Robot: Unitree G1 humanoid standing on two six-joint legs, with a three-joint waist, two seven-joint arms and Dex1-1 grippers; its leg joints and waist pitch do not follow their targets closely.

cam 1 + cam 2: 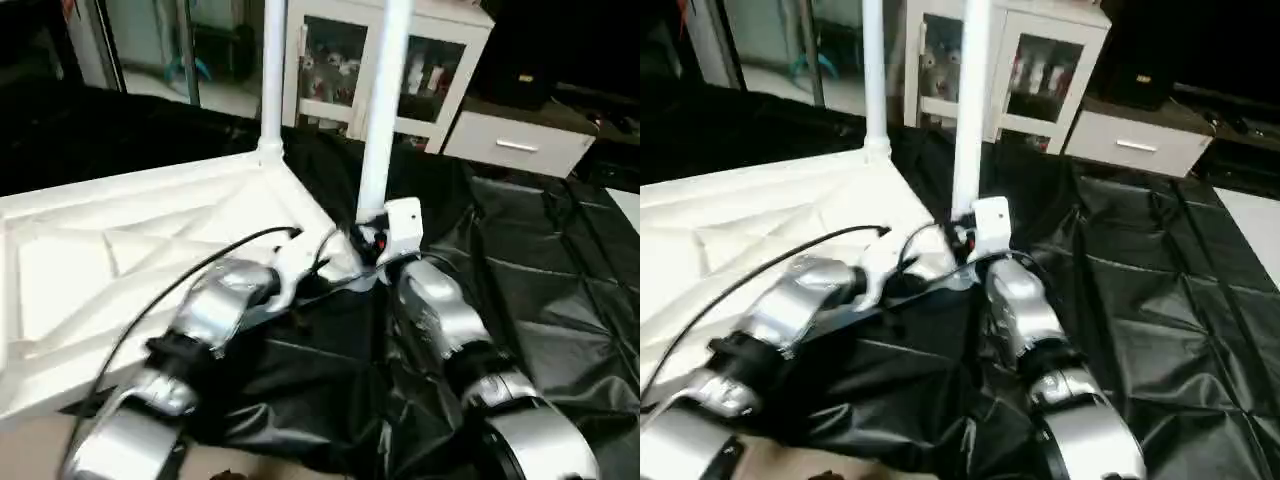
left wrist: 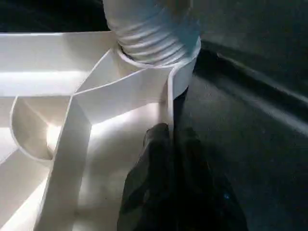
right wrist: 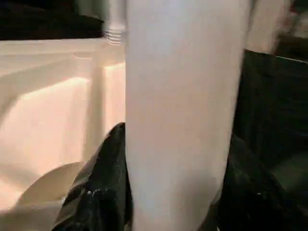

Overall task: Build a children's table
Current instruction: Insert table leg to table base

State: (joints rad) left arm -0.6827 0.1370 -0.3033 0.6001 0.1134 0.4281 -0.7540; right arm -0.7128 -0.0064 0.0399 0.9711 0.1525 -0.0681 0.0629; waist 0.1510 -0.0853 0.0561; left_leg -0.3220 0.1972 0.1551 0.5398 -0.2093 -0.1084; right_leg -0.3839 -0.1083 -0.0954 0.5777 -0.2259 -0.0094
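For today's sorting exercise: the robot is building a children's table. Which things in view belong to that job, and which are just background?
Part of the job:
- white table top, underside up
- far leg, upright in its corner socket
- near leg, held by the right gripper
- left gripper, shut on the top's rim

Background:
- black cloth
- white glass-door cabinet

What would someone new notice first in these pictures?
Two white legs rise from the upturned white table top, which lies on the black-draped worktable: the far leg at a back corner and the near leg at the corner nearest the robot. The right gripper clasps the near leg, a black finger on each side. The left gripper, shut, pinches the top's rim beside that leg's threaded base.
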